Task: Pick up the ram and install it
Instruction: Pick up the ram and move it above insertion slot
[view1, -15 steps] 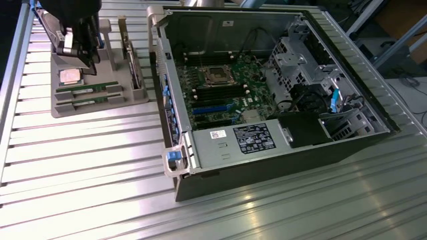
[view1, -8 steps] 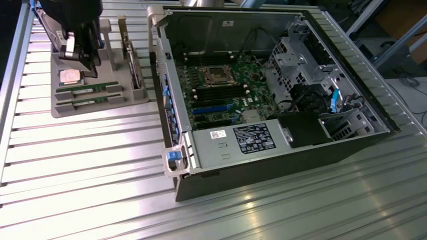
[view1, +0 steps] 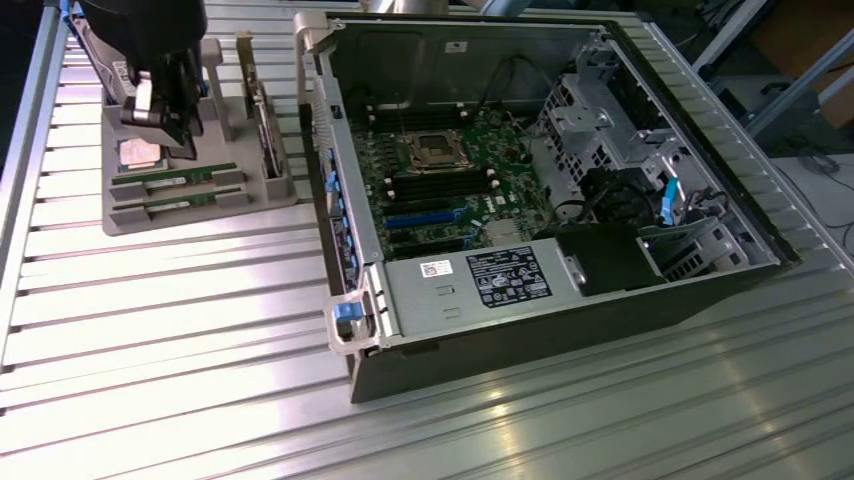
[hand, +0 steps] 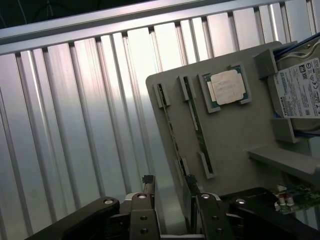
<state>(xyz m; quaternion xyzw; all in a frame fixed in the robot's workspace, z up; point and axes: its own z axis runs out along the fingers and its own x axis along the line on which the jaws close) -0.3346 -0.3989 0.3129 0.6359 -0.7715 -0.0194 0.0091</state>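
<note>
Ribbed table (view1: 200, 330) wide beside tray (hand: 235, 140) edge; tool (hand: 171, 189) spread over ram (hand: 172, 135)

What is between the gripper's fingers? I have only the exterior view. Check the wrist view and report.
Observer: Nothing that I can see. The gripper is open, fingers apart.
Operator: Report how the ram sticks lie to it.
Observer: The ram stick nearer the CPU and its twin sit side by side in slots on the gray tray. Their near ends lie just ahead of the fingertips.
Operator: Name what lies beyond the CPU.
Observer: A hard drive, its white label facing the wrist camera.
</note>
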